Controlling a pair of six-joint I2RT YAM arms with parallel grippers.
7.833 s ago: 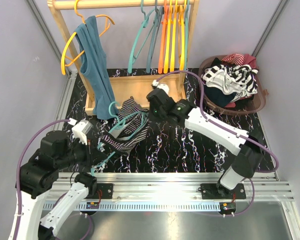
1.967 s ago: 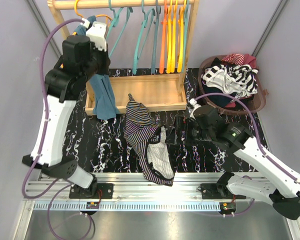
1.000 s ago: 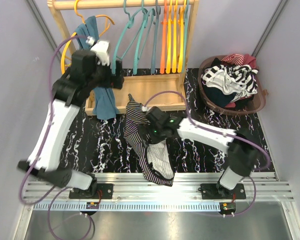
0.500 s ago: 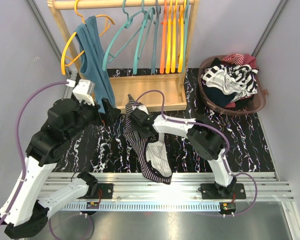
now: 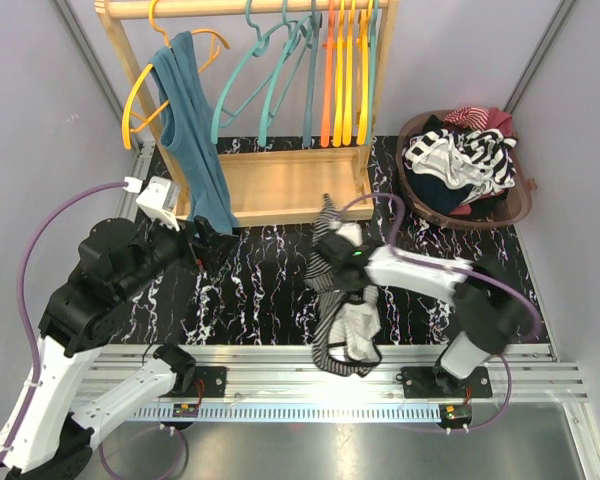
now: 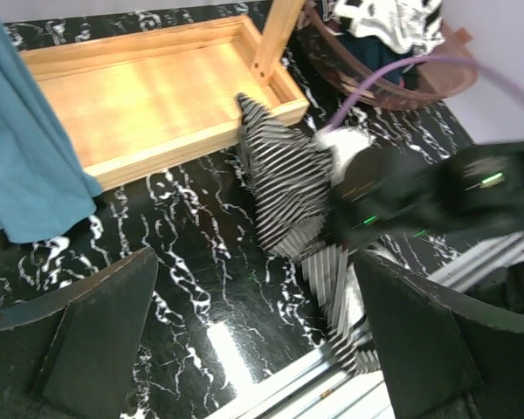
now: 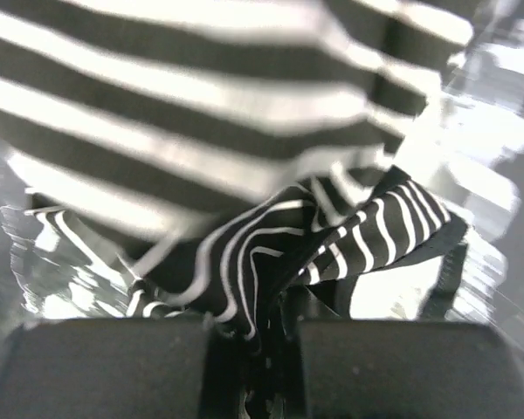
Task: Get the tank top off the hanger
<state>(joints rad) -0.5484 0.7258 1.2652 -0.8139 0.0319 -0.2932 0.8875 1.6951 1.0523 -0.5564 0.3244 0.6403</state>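
Metal rail [image 5: 500, 378]: runs along the near edge of the table, with both arm bases bolted to it.
Striped tank top [image 5: 346, 322]: off any hanger, on the black marbled table [image 5: 270, 300] right of centre. Its lower end, turned to show the pale inside, reaches over the rail in the top view. Its upper end points toward the wooden rack.
Right gripper [image 7: 249, 336]: jaws pinching a bunched fold of the striped tank top. In the right wrist view, black-and-white fabric fills the frame and is squeezed into the narrow gap between the two dark fingers [image 7: 113, 367].
Right arm [image 5: 420, 272]: reaches in from the right and is blurred in the left wrist view.
Left gripper [image 6: 255, 260]: jaws spread wide with nothing between them, over the table's left side, well apart from the striped tank top.
Blue tank top [image 5: 188, 120]: hangs on a yellow hanger [image 5: 135, 105] at the left end of the rack. Its hem is near the left gripper.
Wooden rack [image 5: 280, 185]: stands at the back of the table, a tray-like base under a top rod.
Teal hangers [image 5: 270, 70]: bare, on the rod.
Orange hangers [image 5: 330, 80]: bare, to the right of the teal ones.
Basket [image 5: 500, 215]: far right, heaped with clothes.
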